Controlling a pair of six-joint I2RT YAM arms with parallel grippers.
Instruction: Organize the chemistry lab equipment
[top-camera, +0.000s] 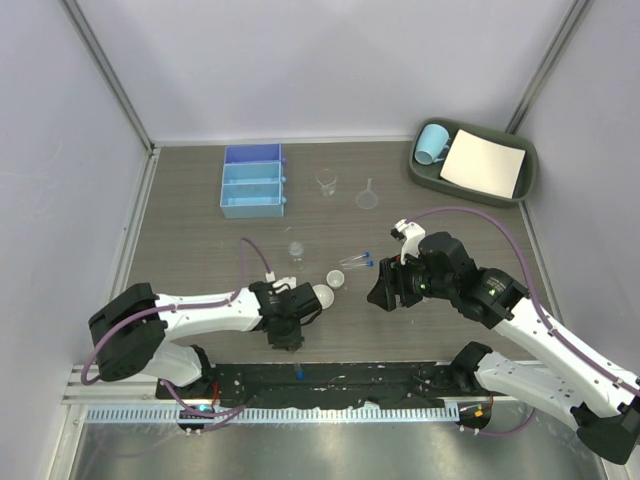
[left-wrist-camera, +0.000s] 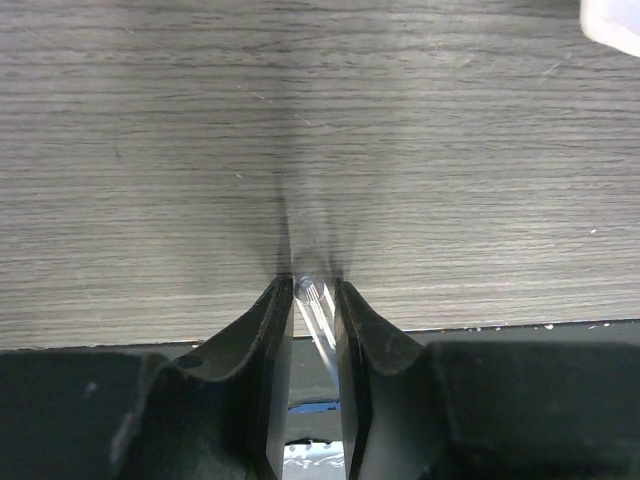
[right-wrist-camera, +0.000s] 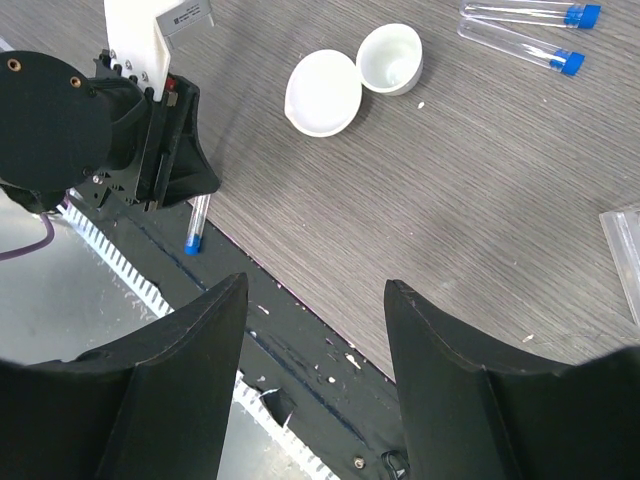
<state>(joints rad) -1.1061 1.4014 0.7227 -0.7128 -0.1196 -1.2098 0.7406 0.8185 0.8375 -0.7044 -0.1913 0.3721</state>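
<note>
**Left arm has one capped tube pinched, right arm empty**

Handling:
- The tube looks like thin clear plastic: light, stiff, smooth and round. My guess is it slips or rolls easily, and too much squeeze could crack or pop it out.
- The left gripper has its fingers clamped on the tube at the plain end. The blue cap hangs free on the near side.
- A mid-body grip would probably swing less, and the cap end is the bulkier part.
- Loose ones are best taken across the barrel, not end-on.

Position:
- The held tube is at the near edge of the table, left of centre, with its cap over the black rail.
- I can't tell whether the cap touches the rail.
- It sits just near-left of the two white dishes.

Looks:
- The tube is a clear barrel with a bright blue cap. I can't see any contents.
- Two loose tubes of the same type lie side by side just right of the dishes.
- The dishes are small, round and touching or nearly so. One is shallow, and the other is deeper, like a cup.
- A small beaker stands far of them. A second beaker and the funnel are further back, beside the blue compartment box.

The right gripper has its fingers wide apart and holds nothing. It hovers near-right of the dishes.
</note>
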